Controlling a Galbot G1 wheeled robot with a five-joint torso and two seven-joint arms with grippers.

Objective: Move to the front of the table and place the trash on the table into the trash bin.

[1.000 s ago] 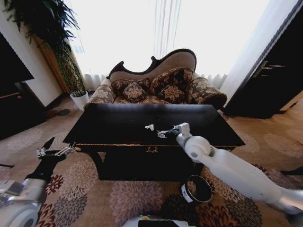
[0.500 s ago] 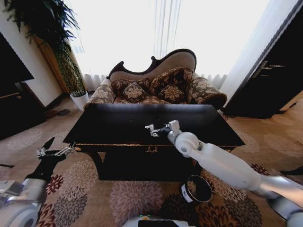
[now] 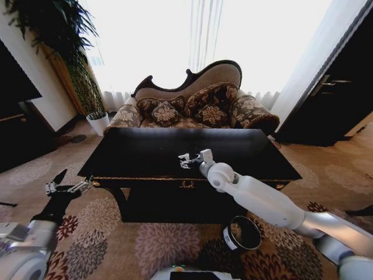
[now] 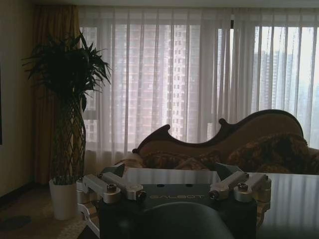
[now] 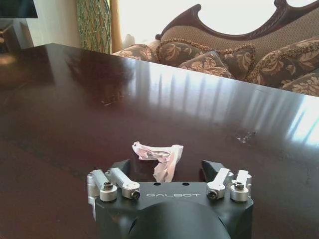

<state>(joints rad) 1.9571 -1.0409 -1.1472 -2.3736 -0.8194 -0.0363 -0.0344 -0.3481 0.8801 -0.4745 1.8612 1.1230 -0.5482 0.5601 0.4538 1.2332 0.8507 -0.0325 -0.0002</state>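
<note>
1. Head view: my right arm reaches over the black desk [image 3: 145,153], with the right hand [image 3: 185,160] low above the glossy top near its front middle.
2. Right wrist view: the right hand [image 5: 167,174] is spread wide, one finger [image 5: 215,172] on each side of a white paper wad [image 5: 158,157]. The wad lies on the desk [image 5: 75,99] between them, and I can't tell whether either finger touches it.
3. A second, small shiny scrap [image 5: 245,135] lies farther along the desk, nearer the sofa side, well apart from the wad.
4. My left arm sits parked low on the left, off the desk's corner, above the carpet. The left hand [image 3: 69,187] is open, its fingers splayed; in the left wrist view the left hand [image 4: 174,186] points toward the window and sofa.
5. The bin [image 3: 242,232] stands on the carpet in front of the desk, below my right arm.
6. A patterned sofa [image 3: 198,108] sits just behind the desk.
</note>
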